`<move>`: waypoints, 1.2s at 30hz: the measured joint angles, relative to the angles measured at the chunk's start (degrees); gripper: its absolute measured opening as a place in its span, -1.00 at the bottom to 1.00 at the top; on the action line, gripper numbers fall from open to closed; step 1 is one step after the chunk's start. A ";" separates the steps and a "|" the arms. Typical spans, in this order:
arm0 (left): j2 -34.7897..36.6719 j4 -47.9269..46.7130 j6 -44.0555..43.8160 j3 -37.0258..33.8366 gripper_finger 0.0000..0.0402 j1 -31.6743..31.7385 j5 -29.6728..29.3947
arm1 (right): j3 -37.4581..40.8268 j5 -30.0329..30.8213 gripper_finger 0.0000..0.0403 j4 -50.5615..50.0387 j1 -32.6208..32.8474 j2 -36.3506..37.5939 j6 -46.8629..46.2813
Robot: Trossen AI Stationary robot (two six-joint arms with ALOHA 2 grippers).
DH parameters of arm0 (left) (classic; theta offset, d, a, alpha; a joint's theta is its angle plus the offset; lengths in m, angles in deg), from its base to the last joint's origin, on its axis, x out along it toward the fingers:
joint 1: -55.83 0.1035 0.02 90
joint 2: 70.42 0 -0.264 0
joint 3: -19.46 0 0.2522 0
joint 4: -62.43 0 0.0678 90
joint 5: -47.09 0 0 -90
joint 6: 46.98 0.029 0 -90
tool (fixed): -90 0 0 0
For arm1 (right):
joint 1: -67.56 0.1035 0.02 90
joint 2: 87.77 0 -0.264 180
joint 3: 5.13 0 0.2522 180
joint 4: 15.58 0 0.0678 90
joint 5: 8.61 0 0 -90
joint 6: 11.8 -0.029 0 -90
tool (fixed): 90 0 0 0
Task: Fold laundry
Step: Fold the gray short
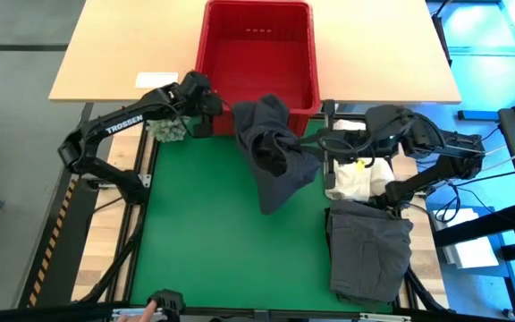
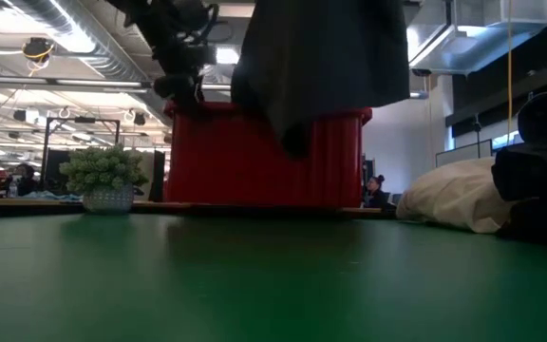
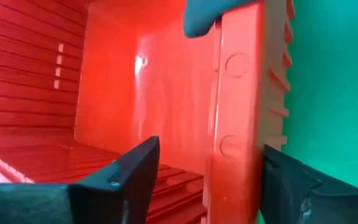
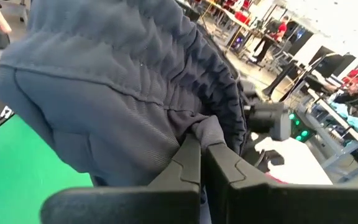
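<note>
Green table (image 1: 204, 241) — red basket (image 1: 259, 54), folded grey garment (image 1: 369, 250), cream heap (image 1: 358, 179).

Red basket (image 1: 259, 54), potted plant (image 2: 107, 178), cream-white heap (image 1: 358, 177).

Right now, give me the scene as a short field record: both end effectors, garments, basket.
left end effector: open, fingers either side of the red basket front wall, at its left corner
right end effector: shut on dark grey garment
dark grey garment: lifted, draped over basket front rim and hanging above the green mat
folded garment: dark grey, on mat's right side
cream-white cloth heap: right of the lifted garment, under the right arm
small plant: left of basket
</note>
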State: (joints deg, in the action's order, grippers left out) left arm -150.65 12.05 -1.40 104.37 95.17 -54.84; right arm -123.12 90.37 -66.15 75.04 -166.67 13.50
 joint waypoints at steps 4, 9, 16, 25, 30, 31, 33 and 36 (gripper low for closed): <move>2.27 -2.34 -1.90 2.52 0.20 -1.32 0.26 | 0.18 -0.47 -1.00 -1.64 0.00 -0.60 -1.33; 7.35 -3.13 -5.06 4.40 0.20 -4.94 0.36 | 1.77 -7.83 -1.00 -1.56 0.00 -1.90 -2.16; 14.84 -4.30 -12.69 4.33 0.20 -11.14 3.53 | 5.45 -20.54 -1.00 -2.15 0.00 -6.18 -3.78; 16.71 -7.90 -27.78 3.66 0.19 -24.79 11.69 | 13.03 -28.49 -1.00 -1.13 0.02 -13.11 -4.08; 16.55 -6.96 -33.58 -1.39 0.19 -34.14 11.90 | 17.42 -26.10 -1.00 0.94 0.04 -17.86 -7.54; 16.57 -6.11 -35.08 -2.85 0.19 -36.00 11.62 | 18.05 -26.06 -1.00 1.11 0.02 -18.97 -8.43; 16.50 -4.49 -38.16 -5.99 0.19 -39.64 10.22 | 19.23 -26.03 -1.00 1.39 0.02 -21.03 -10.14; 16.51 0.45 -42.82 -11.42 0.19 -44.86 8.12 | 20.93 -26.02 -1.00 1.68 0.07 -24.45 -13.44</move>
State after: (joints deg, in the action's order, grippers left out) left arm -134.14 12.50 -44.23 92.96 50.32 -46.72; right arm -102.18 64.35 -64.47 75.11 -191.12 0.06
